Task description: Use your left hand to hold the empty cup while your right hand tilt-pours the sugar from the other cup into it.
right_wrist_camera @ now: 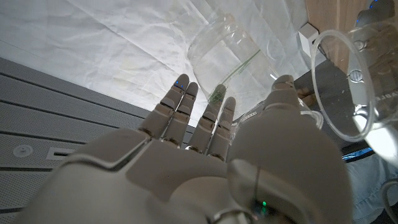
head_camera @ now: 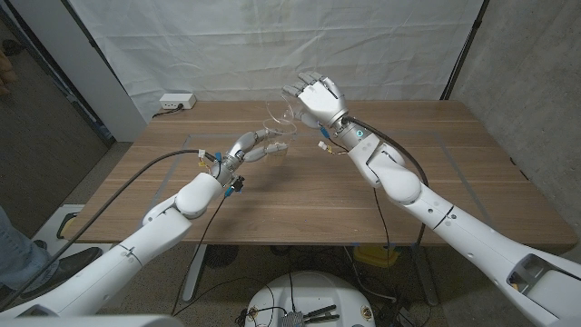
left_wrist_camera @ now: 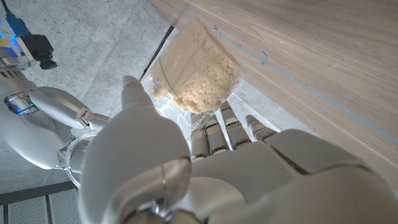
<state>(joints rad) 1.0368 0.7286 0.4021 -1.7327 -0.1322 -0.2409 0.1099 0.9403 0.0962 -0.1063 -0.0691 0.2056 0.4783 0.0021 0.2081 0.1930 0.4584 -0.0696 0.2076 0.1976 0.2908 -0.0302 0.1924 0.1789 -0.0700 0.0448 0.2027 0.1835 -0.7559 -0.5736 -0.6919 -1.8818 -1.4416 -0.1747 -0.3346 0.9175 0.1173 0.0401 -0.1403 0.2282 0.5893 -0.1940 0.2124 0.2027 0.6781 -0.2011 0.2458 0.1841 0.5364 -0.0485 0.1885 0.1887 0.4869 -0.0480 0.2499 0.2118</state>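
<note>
My left hand grips a clear plastic cup just above the wooden table, left of its middle. In the left wrist view pale brown sugar fills that cup's lower part. My right hand holds a second clear cup higher up, tipped over with its mouth toward the left cup. The right cup looks clear, with no sugar visible in it. The left cup's rim shows close beside it in the right wrist view.
A white power strip lies at the table's far left corner. A white sheet hangs behind the table. A person's leg stands at the lower left edge. Bare tabletop stretches to the right and toward me.
</note>
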